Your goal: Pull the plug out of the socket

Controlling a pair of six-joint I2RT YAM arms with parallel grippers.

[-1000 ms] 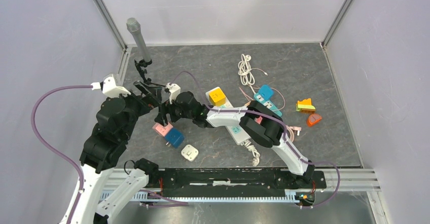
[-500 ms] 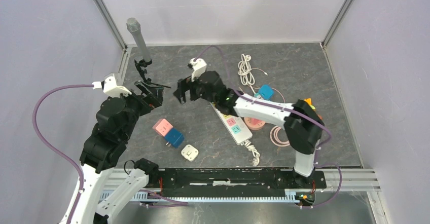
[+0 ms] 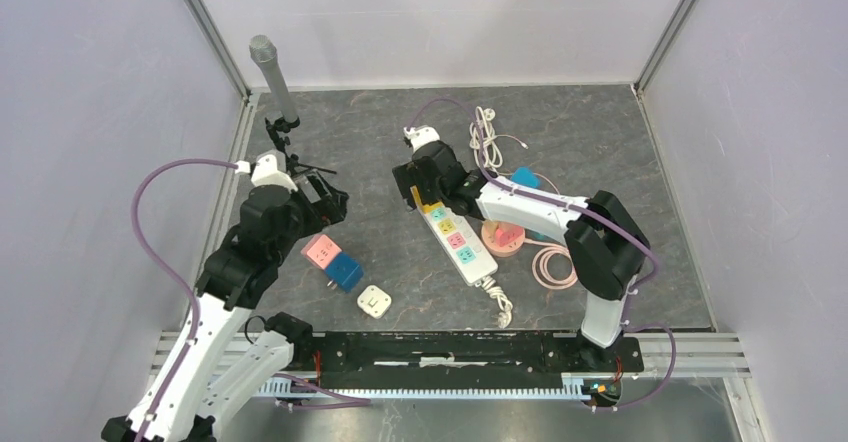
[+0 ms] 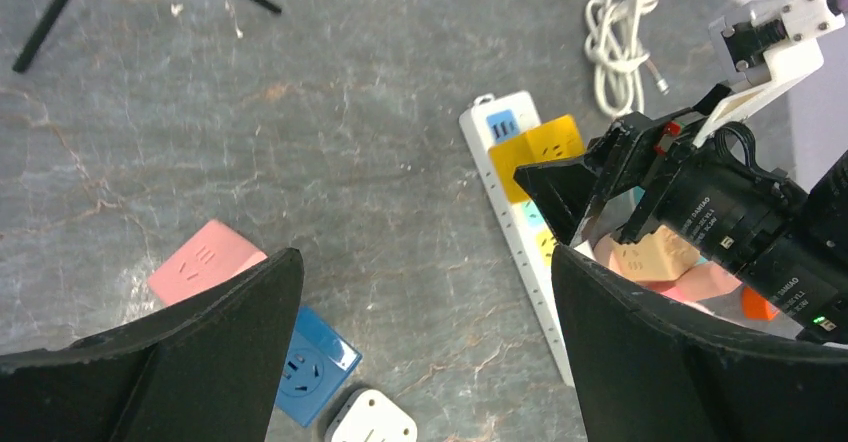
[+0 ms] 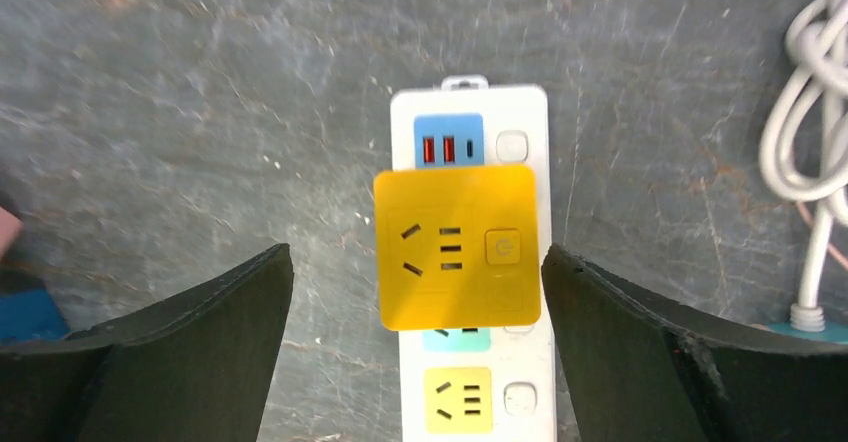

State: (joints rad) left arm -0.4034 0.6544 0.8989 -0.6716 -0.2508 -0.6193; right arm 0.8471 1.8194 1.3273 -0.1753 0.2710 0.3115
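Yellow plug (image 5: 457,247), white power strip (image 5: 470,102)

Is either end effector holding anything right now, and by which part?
Nothing is held. The right end effector is open, hovering over the yellow plug in the power strip, not gripping it. The left end effector is open too.

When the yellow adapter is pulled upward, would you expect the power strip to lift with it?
The yellow adapter looks rigid and boxy, so it should grip firmly without deforming. Its smooth faces may be somewhat slippery. The white power strip looks light and lies loose, so it may well lift along.
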